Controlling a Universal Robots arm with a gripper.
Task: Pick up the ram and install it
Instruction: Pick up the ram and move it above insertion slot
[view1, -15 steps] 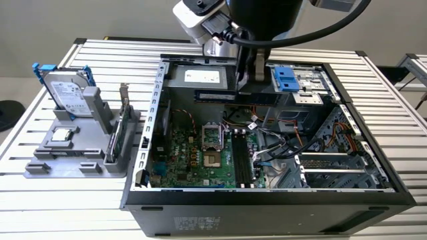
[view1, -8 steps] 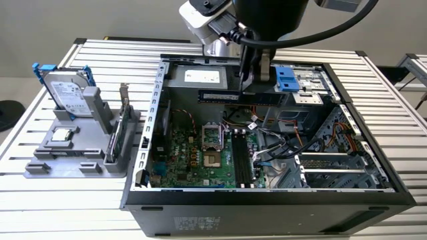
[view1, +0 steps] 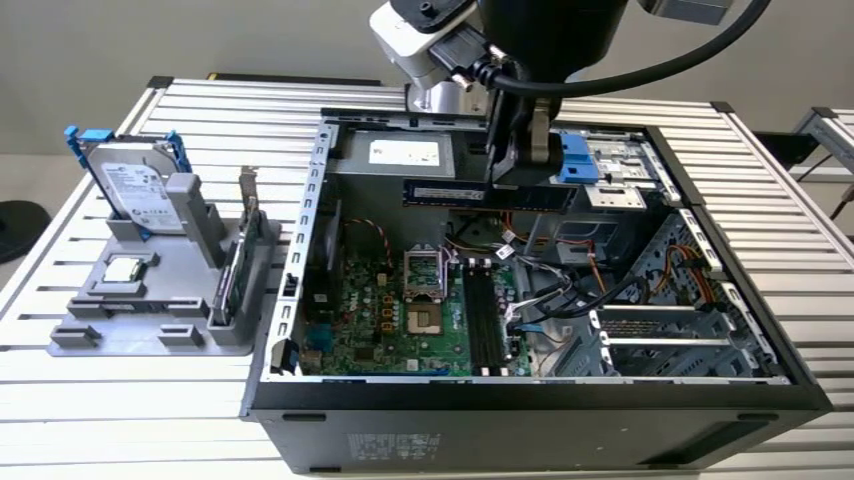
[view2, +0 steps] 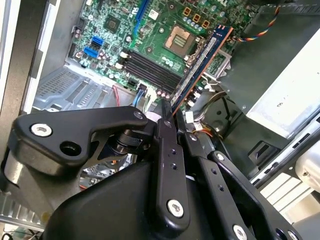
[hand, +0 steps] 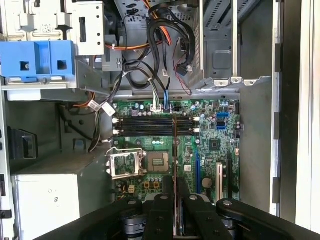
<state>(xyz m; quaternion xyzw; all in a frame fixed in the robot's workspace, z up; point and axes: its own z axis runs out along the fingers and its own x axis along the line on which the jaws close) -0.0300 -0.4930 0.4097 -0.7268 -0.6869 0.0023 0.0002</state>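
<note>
Slim dark-blue ram (view2: 202, 62), gold-edged, in the tool (view2: 169, 114)

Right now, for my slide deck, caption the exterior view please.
Gripper holds the ram over the open computer case.

1. Surface (view1: 134, 420): pale ribbed metal slats, evenly lit.
2. Wall (view1: 174, 35), far side: plain light grey.
3. Floor (view1: 34, 172), the exterior view's left: pale, with a dark round base (view1: 11, 232) on it.
4. Second slatted surface (view1: 830, 135), the exterior view's far right.
</note>
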